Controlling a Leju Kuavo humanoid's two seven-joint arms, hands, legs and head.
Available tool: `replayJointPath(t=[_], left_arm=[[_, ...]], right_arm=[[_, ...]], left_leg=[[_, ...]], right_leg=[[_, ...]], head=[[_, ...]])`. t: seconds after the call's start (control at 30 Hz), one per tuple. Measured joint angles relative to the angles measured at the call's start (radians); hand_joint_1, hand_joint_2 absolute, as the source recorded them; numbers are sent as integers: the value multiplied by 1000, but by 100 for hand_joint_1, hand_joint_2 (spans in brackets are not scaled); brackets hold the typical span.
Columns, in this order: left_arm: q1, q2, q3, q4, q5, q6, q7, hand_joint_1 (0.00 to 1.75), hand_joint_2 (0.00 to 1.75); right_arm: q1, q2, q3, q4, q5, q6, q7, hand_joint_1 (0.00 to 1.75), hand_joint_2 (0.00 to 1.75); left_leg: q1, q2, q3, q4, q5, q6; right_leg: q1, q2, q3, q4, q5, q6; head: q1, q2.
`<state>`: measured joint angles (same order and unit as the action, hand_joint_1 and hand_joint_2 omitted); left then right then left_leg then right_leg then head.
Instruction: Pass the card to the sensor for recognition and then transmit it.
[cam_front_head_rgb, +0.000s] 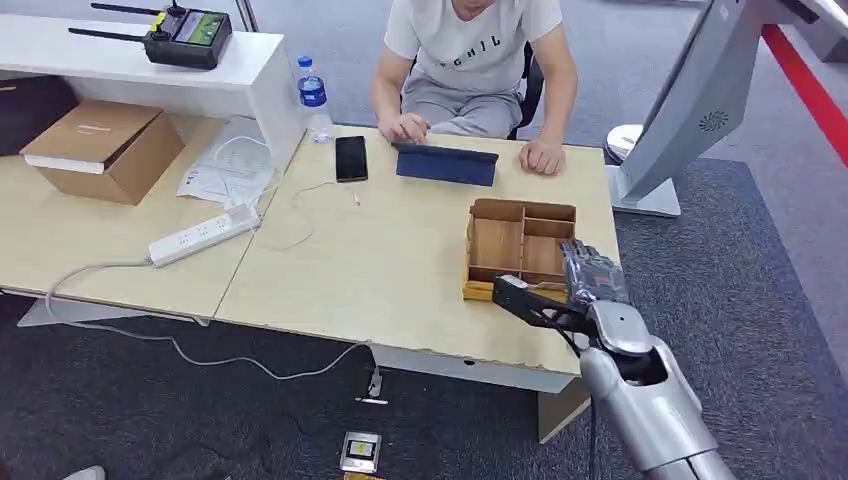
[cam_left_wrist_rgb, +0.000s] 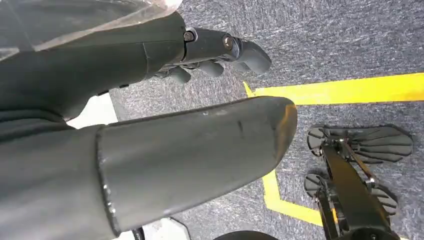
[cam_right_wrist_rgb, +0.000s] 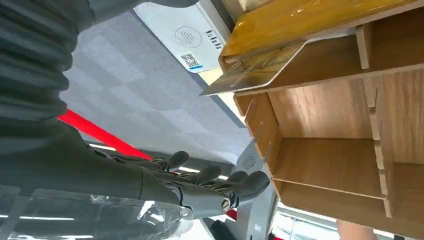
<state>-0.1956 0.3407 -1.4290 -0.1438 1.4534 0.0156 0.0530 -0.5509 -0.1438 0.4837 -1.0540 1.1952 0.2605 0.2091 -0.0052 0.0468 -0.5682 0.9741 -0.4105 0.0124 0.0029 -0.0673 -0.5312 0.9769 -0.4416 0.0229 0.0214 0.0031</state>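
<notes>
From low on the right of the head view the silver right arm rises toward the bench (cam_front_head_rgb: 380, 270), and its right hand (cam_front_head_rgb: 585, 285) hovers at the near right corner of the wooden divided tray (cam_front_head_rgb: 520, 240), fingers spread and holding nothing. In the right wrist view the card (cam_right_wrist_rgb: 255, 70) leans on edge in a tray compartment, apart from the hand's fingers (cam_right_wrist_rgb: 220, 182). The left hand (cam_left_wrist_rgb: 210, 55) hangs over grey carpet with yellow floor tape (cam_left_wrist_rgb: 345, 90), fingers extended and empty. Farther off, a person (cam_front_head_rgb: 470, 60) sits at the bench's far edge behind a dark blue tablet (cam_front_head_rgb: 447, 165), with a black phone (cam_front_head_rgb: 351, 158) to its left.
</notes>
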Motion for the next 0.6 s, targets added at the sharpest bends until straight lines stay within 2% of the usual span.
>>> replayJointPath(t=[0.6], left_arm=[[-1,-3,0,-1,0,23,8,0,0]], right_arm=[[4,9,23,-18,-11,-6,-23,0,175]], left_leg=[[0,0,0,0,0,0]], right_leg=[[0,0,0,0,0,0]], head=[[0,0]])
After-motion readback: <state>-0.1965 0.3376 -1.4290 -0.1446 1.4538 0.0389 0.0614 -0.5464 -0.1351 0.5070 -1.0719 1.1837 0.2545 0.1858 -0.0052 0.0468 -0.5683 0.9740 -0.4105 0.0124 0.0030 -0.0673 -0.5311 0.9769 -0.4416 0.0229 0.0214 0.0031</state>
